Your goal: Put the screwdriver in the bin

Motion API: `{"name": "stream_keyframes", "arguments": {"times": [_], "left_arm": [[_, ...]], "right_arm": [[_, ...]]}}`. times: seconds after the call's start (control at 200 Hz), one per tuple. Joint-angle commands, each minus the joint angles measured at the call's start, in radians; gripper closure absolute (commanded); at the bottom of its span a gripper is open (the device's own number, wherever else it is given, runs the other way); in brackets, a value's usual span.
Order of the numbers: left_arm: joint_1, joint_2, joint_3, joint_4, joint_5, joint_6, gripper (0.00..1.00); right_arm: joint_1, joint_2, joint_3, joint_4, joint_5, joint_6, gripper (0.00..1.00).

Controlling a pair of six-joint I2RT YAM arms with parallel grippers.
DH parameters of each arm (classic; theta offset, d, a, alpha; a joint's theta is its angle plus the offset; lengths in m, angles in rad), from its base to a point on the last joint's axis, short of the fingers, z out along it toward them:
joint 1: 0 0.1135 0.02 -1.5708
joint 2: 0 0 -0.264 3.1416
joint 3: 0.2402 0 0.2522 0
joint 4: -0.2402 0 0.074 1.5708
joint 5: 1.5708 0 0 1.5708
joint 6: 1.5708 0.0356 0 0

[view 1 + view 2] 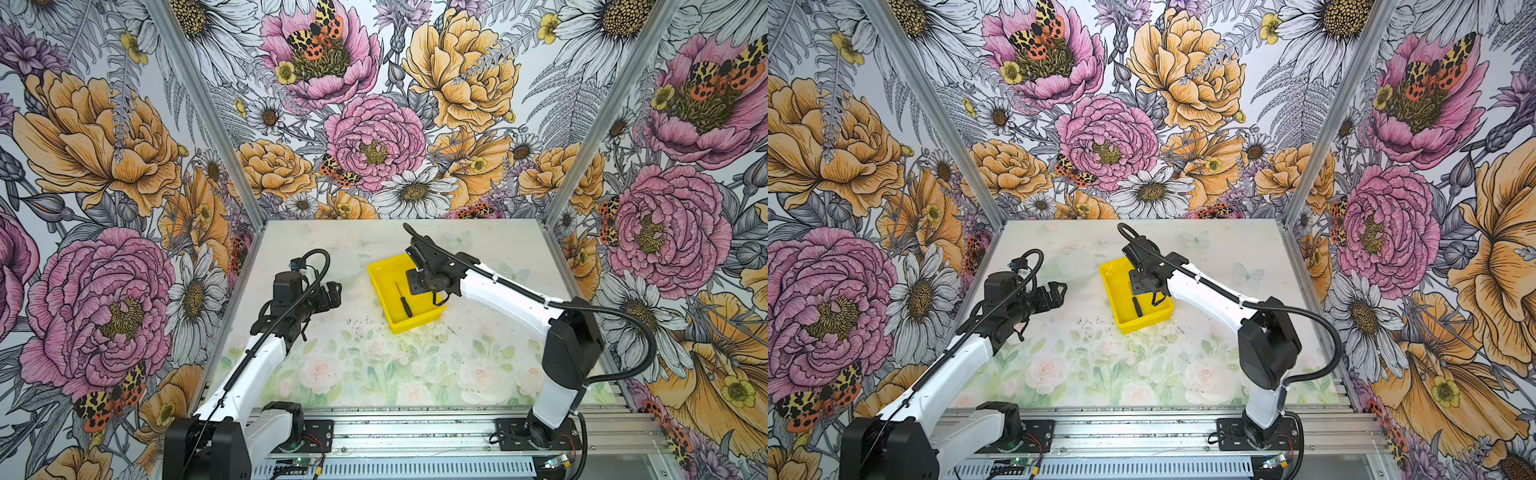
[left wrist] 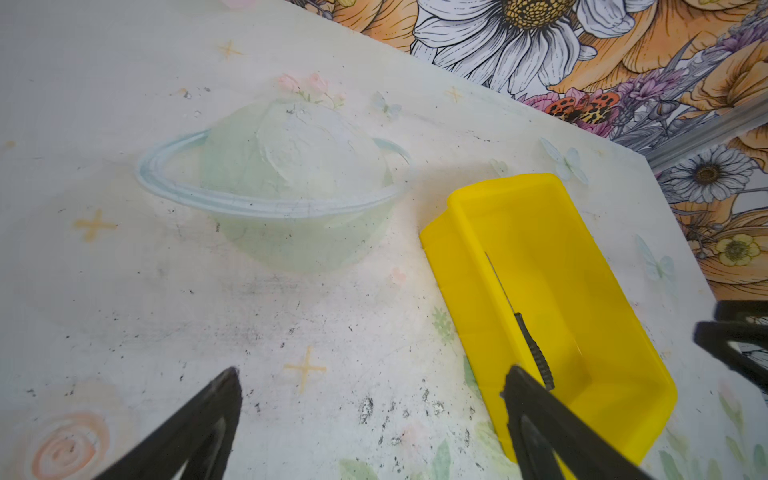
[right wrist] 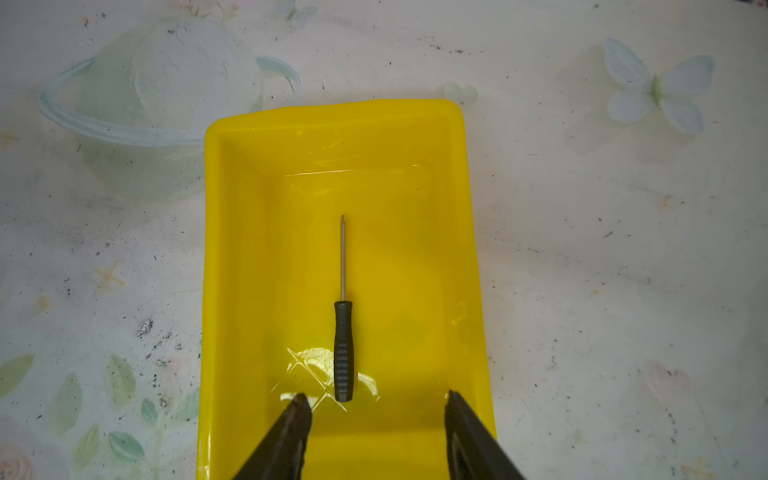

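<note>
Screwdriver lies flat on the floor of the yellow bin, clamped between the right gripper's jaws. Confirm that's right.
Not clamped. The screwdriver lies flat on the floor of the yellow bin, but the right gripper has its jaws open, clear of it; the right wrist view shows this.

1. left arm (image 1: 257,361): white shell links, black joint housings, and a black ribbed conduit (image 1: 249,353) running along the link. It stands on a black plate (image 1: 318,434) screwed to the rail (image 1: 415,430), with red and black wires at the plate.
2. right arm (image 1: 498,291): same white shells. It has a large black elbow housing and white ties on its conduit, which curves wide above the rail's right end. Its plate is also on the rail.
3. left gripper (image 2: 372,374): black, tapered wedge fingers.
4. right gripper (image 3: 374,397): the same, with black pointed fingers.
</note>
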Motion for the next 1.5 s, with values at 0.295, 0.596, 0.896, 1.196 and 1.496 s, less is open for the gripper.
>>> {"name": "stream_keyframes", "arguments": {"times": [0.295, 0.596, 0.896, 1.196, 1.496], "left_arm": [[0.136, 0.064, 0.014, -0.039, -0.233, 0.019, 0.01], [0.153, 0.117, -0.018, 0.015, -0.506, -0.003, 0.01], [0.176, 0.143, -0.118, 0.262, -0.421, 0.063, 0.01], [0.153, 0.209, -0.187, 0.581, -0.261, 0.160, 0.01], [0.113, 0.335, -0.154, 0.780, -0.276, 0.262, 0.01]], "right_arm": [[-0.131, -0.522, -0.461, 0.082, 0.269, -0.009, 0.01], [-0.391, -0.911, -0.914, 0.403, 0.409, -0.147, 0.01], [-0.498, -0.922, -1.138, 0.647, 0.237, -0.294, 0.00], [-0.579, -0.714, -1.147, 0.939, 0.123, -0.347, 0.00], [-0.641, -0.386, -1.021, 1.213, 0.065, -0.351, 0.01]]}}
